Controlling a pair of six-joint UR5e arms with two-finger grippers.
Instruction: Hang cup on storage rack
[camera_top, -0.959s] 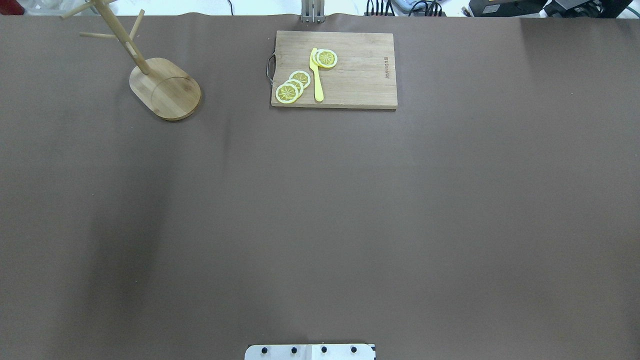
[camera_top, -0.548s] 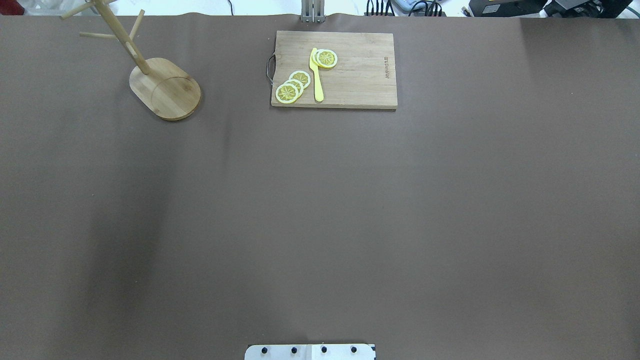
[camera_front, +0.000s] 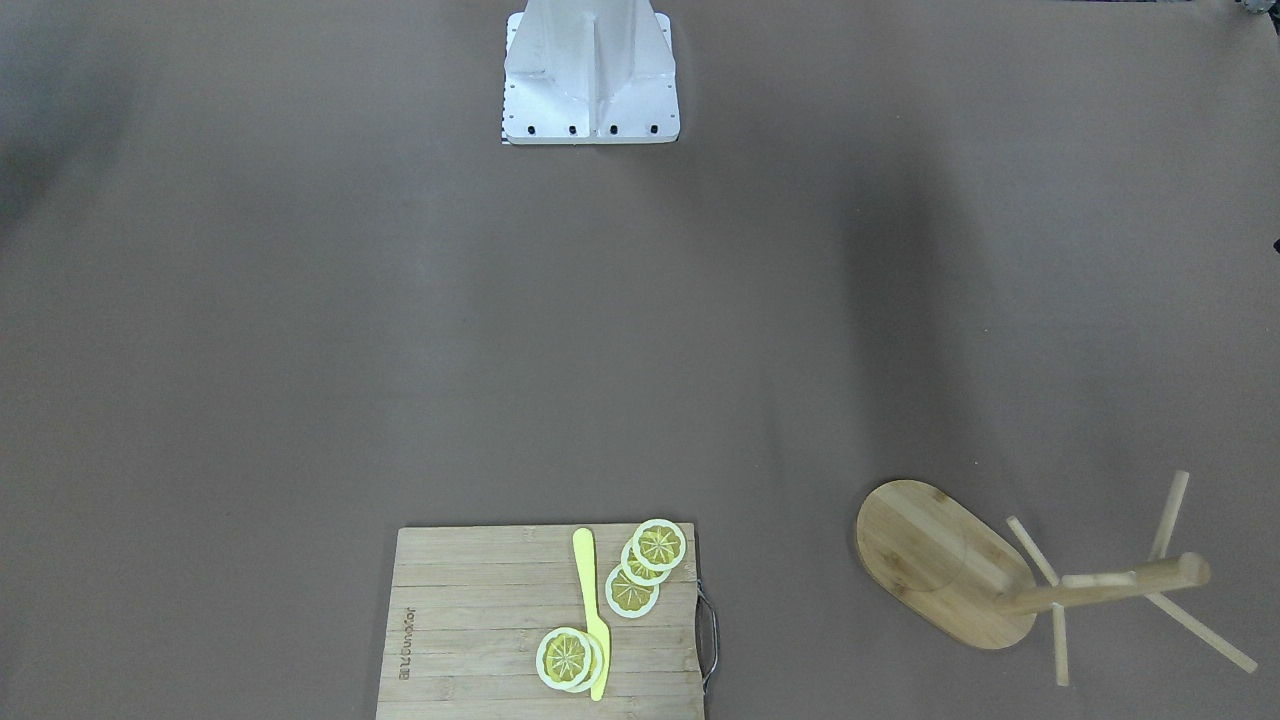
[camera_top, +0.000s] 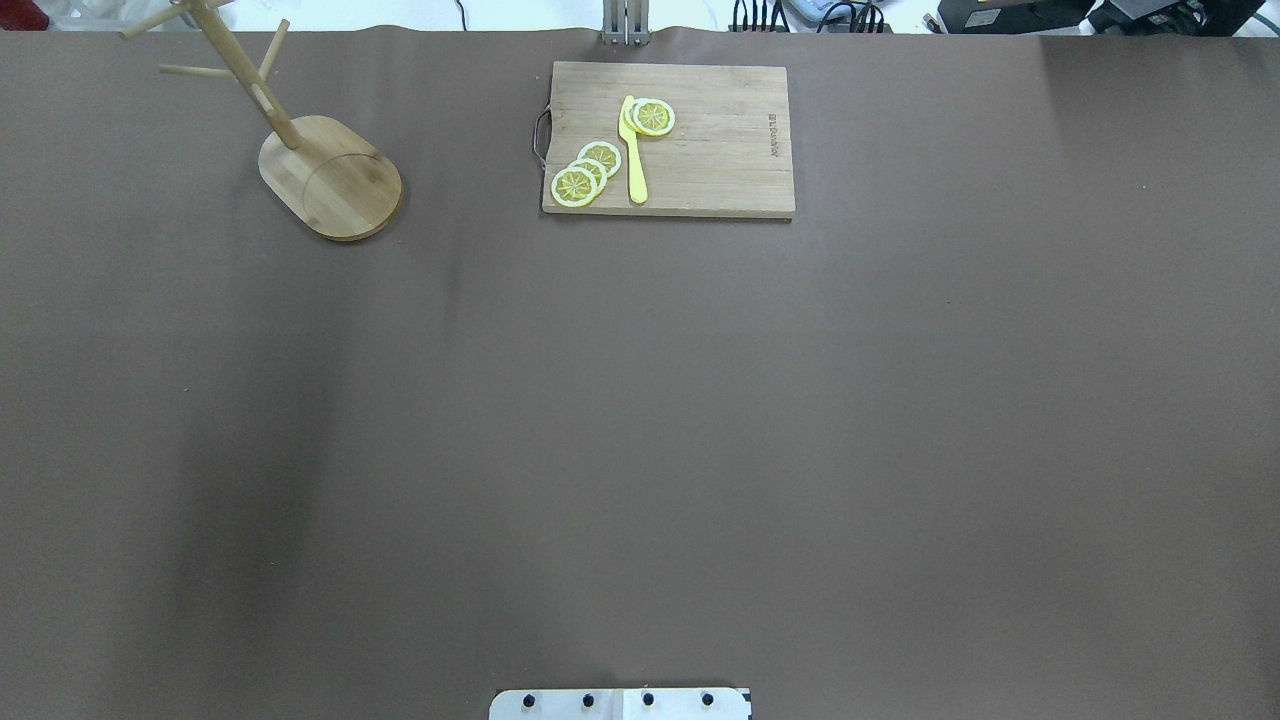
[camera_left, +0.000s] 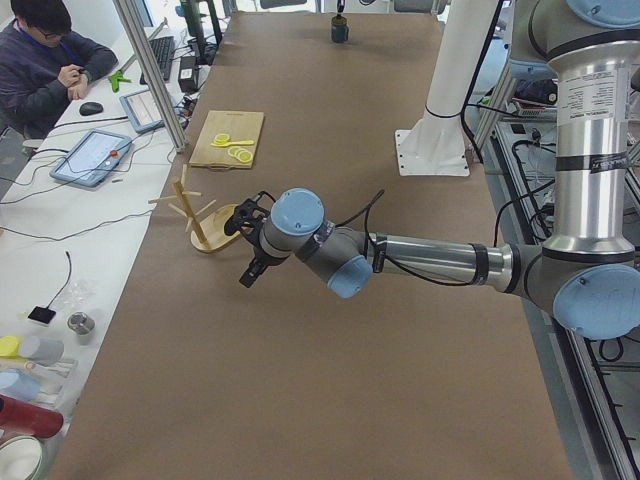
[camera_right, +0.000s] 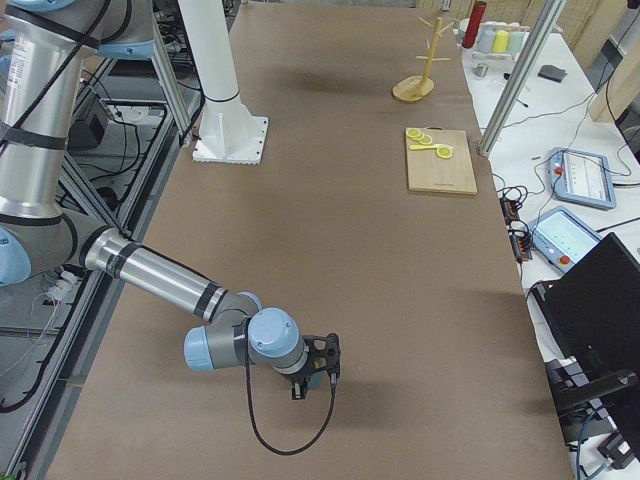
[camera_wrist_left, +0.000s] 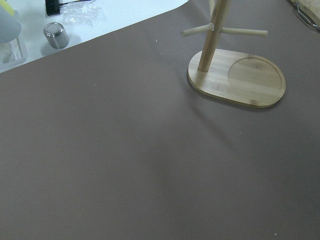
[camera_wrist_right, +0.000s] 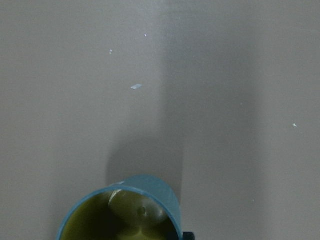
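Observation:
The cup (camera_wrist_right: 125, 212), blue-grey outside and mustard-yellow inside, fills the bottom of the right wrist view with its mouth toward the camera and brown table behind it. The cup's shiny bottom shows inside its rim, and my right gripper (camera_right: 312, 375) looks shut on the cup near the table's right end. The storage rack (camera_top: 335, 180) stands upright at the far left, also in the front (camera_front: 940, 560) and left wrist (camera_wrist_left: 235, 80) views. My left gripper (camera_left: 248, 277) hovers near the rack (camera_left: 205, 215); I cannot tell whether it is open or shut.
A wooden cutting board (camera_top: 720, 150) with lemon slices (camera_top: 585, 175) and a yellow knife (camera_top: 633, 150) lies at the far middle. The robot's base plate (camera_top: 620, 703) is at the near edge. A steel cup (camera_wrist_left: 53, 35) stands off the mat beyond the rack.

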